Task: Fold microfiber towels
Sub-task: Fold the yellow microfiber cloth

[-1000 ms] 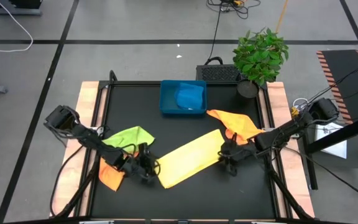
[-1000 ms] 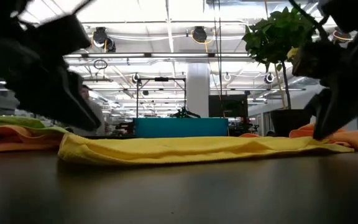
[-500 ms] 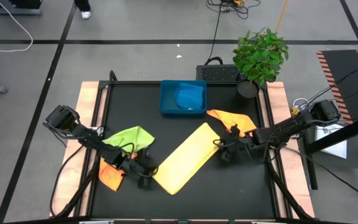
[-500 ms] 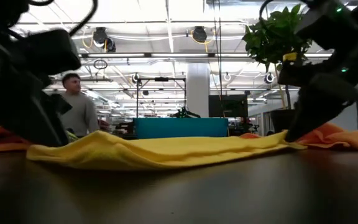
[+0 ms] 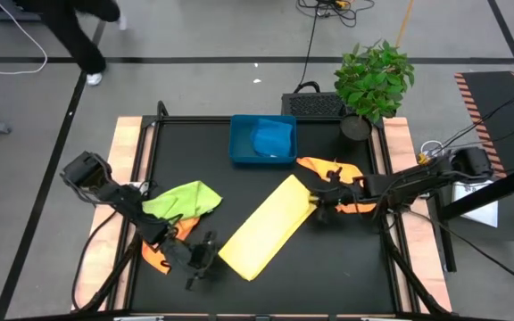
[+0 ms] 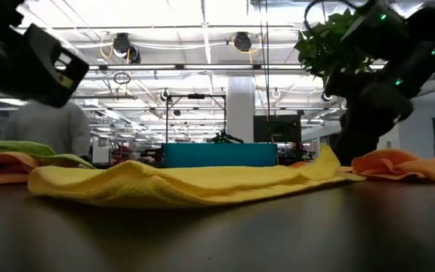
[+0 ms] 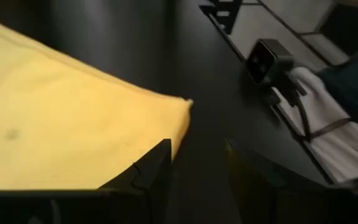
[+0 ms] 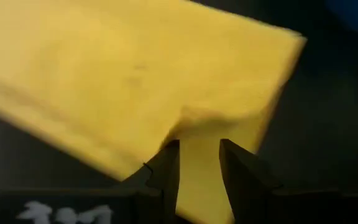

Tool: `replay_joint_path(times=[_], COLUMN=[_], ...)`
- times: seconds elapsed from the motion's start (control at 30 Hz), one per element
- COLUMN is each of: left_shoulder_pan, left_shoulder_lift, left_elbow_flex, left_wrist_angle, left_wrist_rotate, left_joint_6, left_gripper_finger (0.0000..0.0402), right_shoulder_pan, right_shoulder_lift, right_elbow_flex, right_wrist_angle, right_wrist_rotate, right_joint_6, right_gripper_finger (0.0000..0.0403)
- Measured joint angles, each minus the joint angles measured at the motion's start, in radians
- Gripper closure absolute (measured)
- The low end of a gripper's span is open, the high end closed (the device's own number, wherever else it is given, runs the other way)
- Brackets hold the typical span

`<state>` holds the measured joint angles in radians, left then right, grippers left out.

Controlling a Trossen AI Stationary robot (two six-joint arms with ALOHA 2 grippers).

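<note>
A yellow towel (image 5: 261, 230), folded into a long strip, lies slanting across the table's middle. My right gripper (image 5: 316, 206) is at its far right end. My left gripper (image 5: 198, 259) stands open just off the strip's near left end, with only dark table between its fingers (image 7: 197, 146); one finger overlaps the towel's edge in the wrist view. A lime green towel (image 5: 182, 198) lies crumpled on an orange one (image 5: 158, 255) at the left. Another orange towel (image 5: 339, 176) lies at the right. My right gripper's two fingers are at the yellow towel's far right end (image 8: 197, 130); whether one layer or several lies between them, I cannot tell. The fingers slant down from the table's right side. That end stands up in a small peak (image 6: 328, 156), and the rest lies on the table.
A blue tray (image 5: 239, 143) with a blue cloth (image 5: 273, 138) in it stands at the far middle. A potted plant (image 5: 373, 80) is at the far right corner. A person (image 5: 74, 27) walks beyond the table's far left.
My right gripper has gone toward the far edge with the yellow towel's right end, so the strip has swung from nearly level to a steeper slant; its near left end has stayed about where it was. My left gripper has drawn back toward the near left and tipped upward.
</note>
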<state>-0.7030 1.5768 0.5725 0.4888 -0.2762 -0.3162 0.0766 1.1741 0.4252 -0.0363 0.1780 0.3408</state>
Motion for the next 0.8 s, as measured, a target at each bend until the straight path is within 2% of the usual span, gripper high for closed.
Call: replay_joint_path(times=[0.07,0.23,0.33,0.43,0.5,0.67,0.8], left_shoulder_pan=[-0.004,0.010,0.031,0.055,0.072,0.106,0.126], left_shoulder_lift=[-0.001,-0.001,-0.001,-0.001,-0.001,0.004,0.009], left_elbow_flex=[0.004,0.004,0.003,0.003,0.003,0.003,0.002], left_wrist_angle=[-0.010,-0.106,-0.185,-0.234,-0.257,-0.321,-0.428], left_wrist_rotate=[-0.040,-0.105,-0.150,-0.168,-0.168,-0.168,-0.158], left_joint_6=[0.008,-0.022,-0.081,-0.129,-0.152,-0.221,-0.314], left_gripper_finger=[0.0252,0.0252,0.0252,0.0252,0.0252,0.0252,0.0252], right_shoulder_pan=[0.030,0.124,0.170,0.199,0.203,0.187,0.161], right_shoulder_lift=[-0.033,-0.092,-0.101,-0.091,-0.077,-0.015,0.053], right_elbow_flex=[0.000,0.000,0.000,0.000,0.000,0.000,0.000], right_wrist_angle=[-0.009,-0.022,-0.051,-0.089,-0.116,-0.151,-0.154], right_wrist_rotate=[-0.050,-0.076,-0.067,-0.005,0.030,0.036,0.063], right_joint_6=[0.025,0.114,0.163,0.197,0.222,0.255,0.257], right_gripper_finger=[0.0296,0.0296,0.0296,0.0296,0.0296,0.0296,0.0296])
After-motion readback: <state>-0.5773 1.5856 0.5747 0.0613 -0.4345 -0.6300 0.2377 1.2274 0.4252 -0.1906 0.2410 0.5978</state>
